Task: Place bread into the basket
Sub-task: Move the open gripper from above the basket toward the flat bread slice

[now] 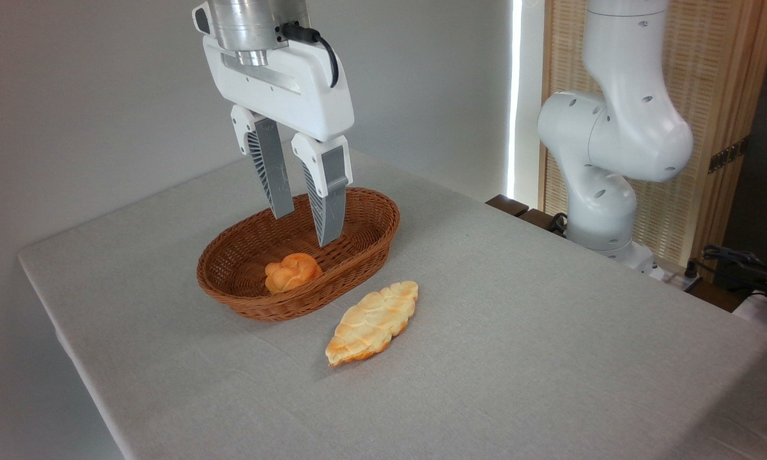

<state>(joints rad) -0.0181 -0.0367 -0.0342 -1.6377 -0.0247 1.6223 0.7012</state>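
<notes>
Claw [305, 227] fully open, empty, hanging over basket [364, 237]. Bread [372, 322] on tabletop [550, 358] mid-area, beside basket. Claw's wrist cropped at top.

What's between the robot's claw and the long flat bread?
In the camera view, the basket's near wall lies between the open gripper and the bread. A small orange roll sits inside the basket.
</notes>
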